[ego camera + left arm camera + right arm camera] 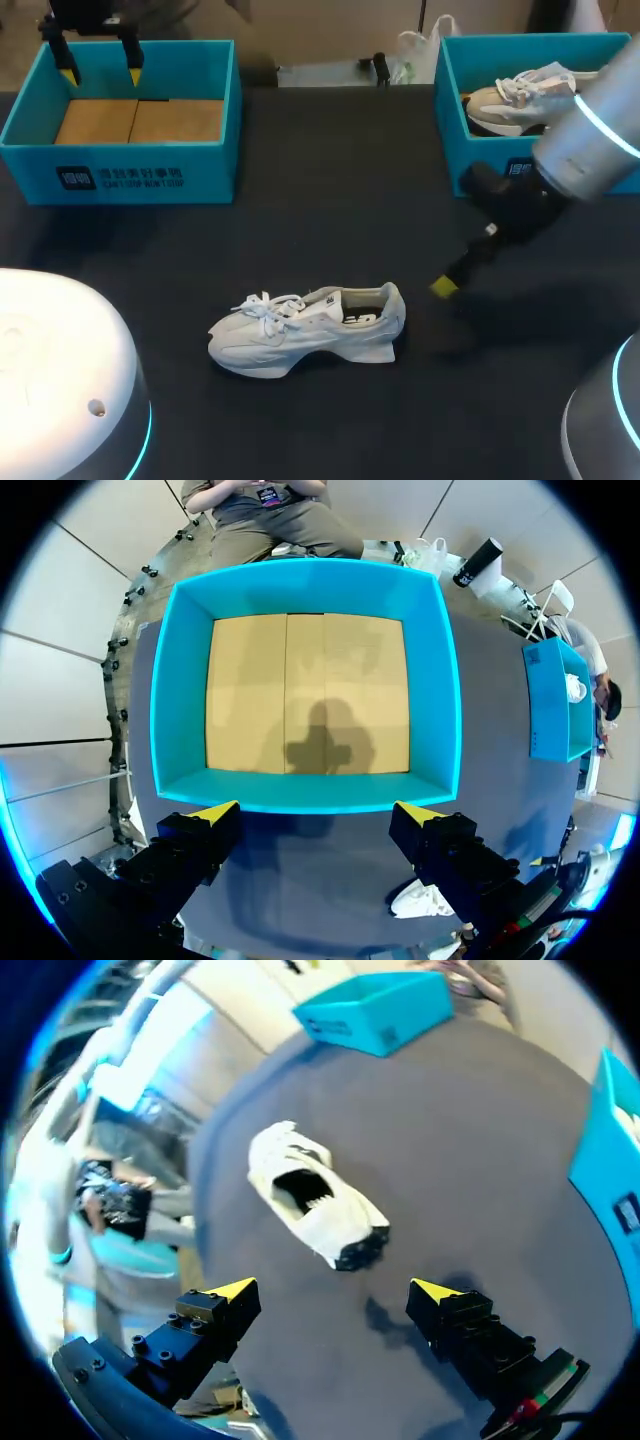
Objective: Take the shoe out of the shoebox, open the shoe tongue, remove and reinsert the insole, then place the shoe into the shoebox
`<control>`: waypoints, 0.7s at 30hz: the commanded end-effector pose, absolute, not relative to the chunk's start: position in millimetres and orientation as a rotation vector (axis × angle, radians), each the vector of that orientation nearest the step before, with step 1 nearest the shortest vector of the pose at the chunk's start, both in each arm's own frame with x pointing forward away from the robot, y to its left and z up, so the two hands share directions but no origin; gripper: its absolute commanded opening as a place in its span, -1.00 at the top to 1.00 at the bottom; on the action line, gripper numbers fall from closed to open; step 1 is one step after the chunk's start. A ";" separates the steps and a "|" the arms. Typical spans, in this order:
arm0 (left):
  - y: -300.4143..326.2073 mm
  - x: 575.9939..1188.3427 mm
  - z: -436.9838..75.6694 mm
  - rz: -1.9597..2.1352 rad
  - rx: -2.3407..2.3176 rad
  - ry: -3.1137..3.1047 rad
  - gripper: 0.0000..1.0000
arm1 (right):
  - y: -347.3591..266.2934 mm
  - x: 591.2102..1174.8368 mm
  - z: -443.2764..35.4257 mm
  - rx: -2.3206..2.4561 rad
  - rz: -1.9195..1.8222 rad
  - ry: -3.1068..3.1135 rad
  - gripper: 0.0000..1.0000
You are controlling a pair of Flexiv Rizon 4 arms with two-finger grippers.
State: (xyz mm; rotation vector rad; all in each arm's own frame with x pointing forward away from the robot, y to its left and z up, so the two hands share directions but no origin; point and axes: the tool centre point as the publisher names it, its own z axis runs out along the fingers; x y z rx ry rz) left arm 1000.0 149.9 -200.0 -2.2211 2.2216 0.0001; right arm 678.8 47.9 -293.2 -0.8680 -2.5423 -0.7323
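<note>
Two teal shoeboxes, dark-printed fronts: left shoebox (120, 172); right shoebox (450, 110), holding one beige sneaker (520, 100). One white sneaker (310, 328) upright on table (330, 200). Left hand (101, 75), above left shoebox, and right hand (335, 1290): fingers spread, gripping nothing.

Light falls from overhead, even and fairly soft, and the dark table (330, 180) swallows most of it. The white shoe (310, 325) shows bright against it, with a thin shadow under its sole. The right arm (590, 140) throws a broad, faint shadow just beside the heel. From the left wrist, the left gripper (318, 815) prints its dark outline on the shoebox (180, 680) floor. A small shadow lies ahead of the right gripper (335, 1288)
</note>
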 end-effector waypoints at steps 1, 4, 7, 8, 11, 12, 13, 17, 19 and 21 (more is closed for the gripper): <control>149.9 1000.0 -200.0 0.000 -2.221 2.222 -1.00 | 30.3 678.7 -316.9 -0.114 -1.404 -2.051 -1.00; 149.9 1000.0 -200.0 0.000 -2.221 2.222 -1.00 | 22.1 678.1 -328.2 -0.067 -1.460 -2.077 -1.00; 149.9 1000.0 -200.0 0.000 -2.221 2.222 -1.00 | 17.8 676.3 -332.1 -0.045 -1.522 -2.090 -1.00; 149.9 1000.0 -200.0 0.000 -2.221 2.222 -1.00 | 15.5 675.8 -333.8 -0.045 -1.551 -2.090 -1.00; 149.9 1000.0 -200.0 0.000 -2.221 2.222 -1.00 | 10.8 674.3 -335.8 -0.040 -1.607 -2.119 -1.00; 149.9 1000.0 -200.0 0.000 -2.221 2.222 -1.00 | 8.9 674.3 -336.4 -0.032 -1.615 -2.126 -1.00; 149.9 1000.0 -200.0 0.000 -2.221 2.222 -1.00 | 8.3 674.1 -336.6 -0.048 -1.615 -2.143 -1.00; 149.9 1000.0 -200.0 0.000 -2.221 2.222 -1.00 | 6.5 673.4 -338.2 -0.081 -1.641 -2.184 -1.00; 149.9 1000.0 -200.0 0.000 -2.221 2.222 -1.00 | 6.3 672.3 -338.1 -0.101 -1.643 -2.205 -1.00; 149.9 1000.0 -200.0 0.000 -2.221 2.222 -1.00 | 6.7 671.2 -337.9 -0.122 -1.632 -2.229 -1.00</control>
